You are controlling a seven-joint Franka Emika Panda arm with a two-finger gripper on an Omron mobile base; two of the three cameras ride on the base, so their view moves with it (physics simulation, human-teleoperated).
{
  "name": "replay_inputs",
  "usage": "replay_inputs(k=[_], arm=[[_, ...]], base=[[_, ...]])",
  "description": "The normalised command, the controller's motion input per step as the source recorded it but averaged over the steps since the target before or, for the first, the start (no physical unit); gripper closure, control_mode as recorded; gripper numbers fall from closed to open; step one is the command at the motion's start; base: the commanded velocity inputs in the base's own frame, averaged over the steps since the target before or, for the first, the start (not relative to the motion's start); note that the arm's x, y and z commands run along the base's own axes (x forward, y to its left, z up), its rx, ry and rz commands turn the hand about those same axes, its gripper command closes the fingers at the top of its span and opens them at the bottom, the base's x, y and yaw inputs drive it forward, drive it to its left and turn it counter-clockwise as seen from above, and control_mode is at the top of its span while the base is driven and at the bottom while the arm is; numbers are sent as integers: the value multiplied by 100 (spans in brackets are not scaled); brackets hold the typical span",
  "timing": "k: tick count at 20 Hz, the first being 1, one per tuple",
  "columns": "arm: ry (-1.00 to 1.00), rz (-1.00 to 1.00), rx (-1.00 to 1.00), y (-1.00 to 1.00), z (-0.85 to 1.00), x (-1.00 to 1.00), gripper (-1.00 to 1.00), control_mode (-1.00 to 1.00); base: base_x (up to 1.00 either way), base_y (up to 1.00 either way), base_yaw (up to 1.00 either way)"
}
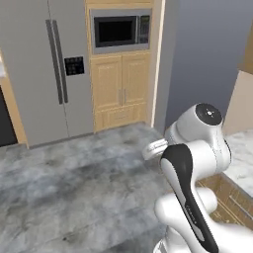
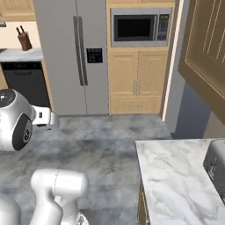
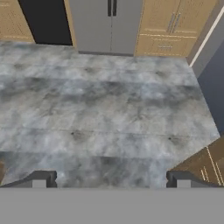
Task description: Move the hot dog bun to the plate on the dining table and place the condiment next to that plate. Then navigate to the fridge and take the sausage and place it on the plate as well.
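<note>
Tool (image 3: 111, 179) agape over floor (image 3: 105, 109)

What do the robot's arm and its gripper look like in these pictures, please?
The arm is made of glossy white, rounded segments. One segment carries a long black panel, and a round dark cap with small light marks closes a joint. No loose cables are visible. In the hand view, the gripper shows two small, blocky, dark grey fingertips, each with a lighter patch.

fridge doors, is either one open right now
No, both grey doors of the fridge sit flush and shut in the right base view, their two dark handles side by side at the centre seam.
</note>
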Motion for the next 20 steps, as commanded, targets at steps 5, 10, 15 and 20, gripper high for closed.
replay_inputs(k=[5, 10, 15, 20], arm=[[0, 0, 0, 0, 0, 0, -100, 100], [0, 0, 0, 0, 0, 0, -100, 100], [0, 0, 0, 0, 0, 0, -100, 100], [0, 0, 0, 0, 0, 0, -100, 100]], base=[[100, 57, -7], [100, 49, -5], [100, 37, -1], [100, 25, 0]])
